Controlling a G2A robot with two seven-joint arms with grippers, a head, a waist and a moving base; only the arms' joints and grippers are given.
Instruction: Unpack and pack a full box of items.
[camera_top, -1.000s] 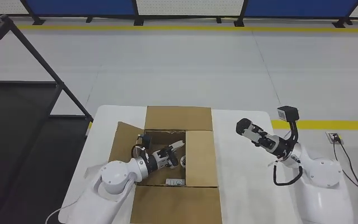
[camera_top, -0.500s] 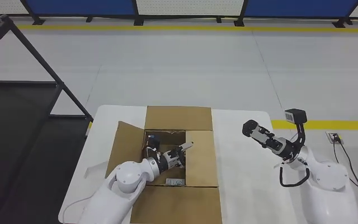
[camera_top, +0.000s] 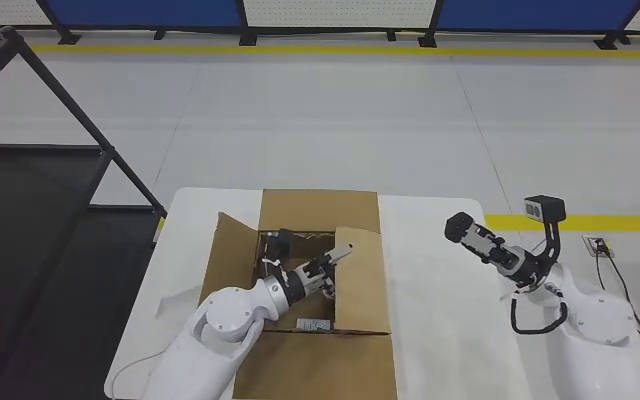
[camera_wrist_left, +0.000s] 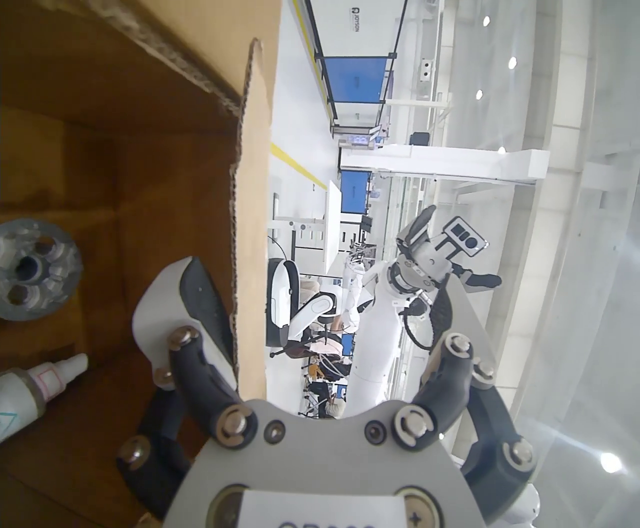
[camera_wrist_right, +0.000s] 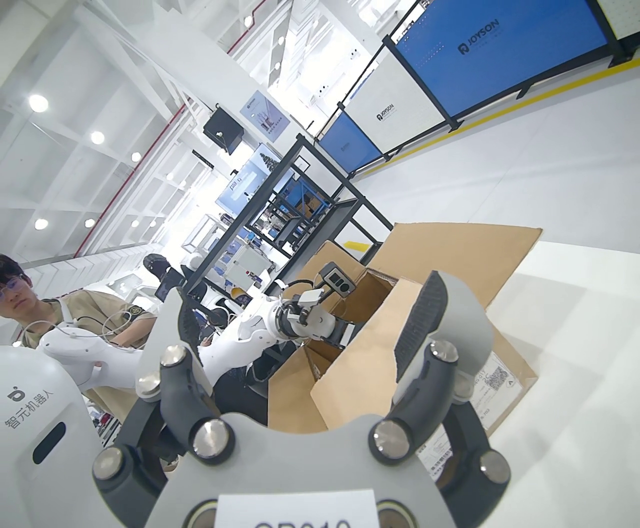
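White table (camera_top: 430, 300), corrugated cardboard box (camera_top: 320, 212): left jaws gape astride a raised flap (camera_wrist_left: 250, 225), right jaws apart; perforated grey disc (camera_wrist_left: 35, 275) inside.

A factory-like robotics hall: blue partition panels (camera_top: 140, 12) and a yellow floor line (camera_top: 300, 48) beyond the right gripper (camera_top: 458, 228), high lit ceiling (camera_wrist_right: 100, 100).

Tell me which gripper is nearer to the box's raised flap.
Left. The left gripper is at the box, open, with the flap edge between its fingers; the right gripper hovers open above the table, well clear of the box.
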